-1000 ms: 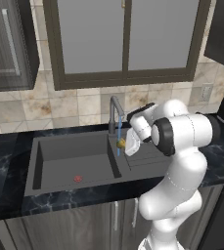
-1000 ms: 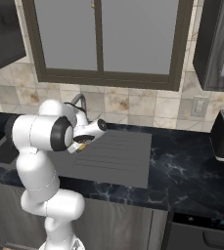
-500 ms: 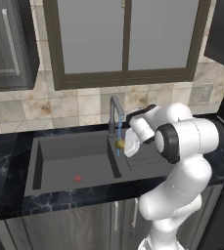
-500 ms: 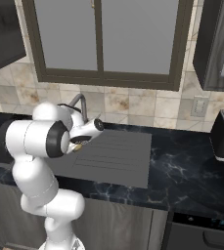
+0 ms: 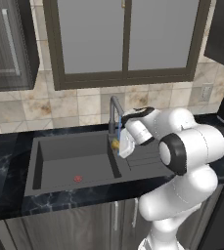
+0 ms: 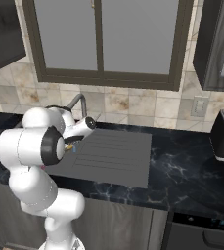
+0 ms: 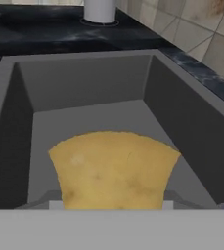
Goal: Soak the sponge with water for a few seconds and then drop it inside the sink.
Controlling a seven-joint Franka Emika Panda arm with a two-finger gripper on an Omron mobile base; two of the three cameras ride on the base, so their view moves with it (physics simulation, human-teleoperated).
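While held above the right edge of the sink (image 5: 59, 161) basin, beneath the faucet (image 5: 114, 110) spout, the sponge (image 7: 113, 168) appears as a yellow-tan, mottled block. The gripper (image 5: 117, 146) pinches it, with the water (image 5: 120, 131) stream just beside it. Since the earlier frame, the arm's elbow has swung right; the sponge's place has shifted slightly left.

sponge (image 7: 113, 168): porous, rough, matt | sink (image 5: 59, 156): matt grey, perhaps composite | countertop (image 6: 191, 171): glossy black marble
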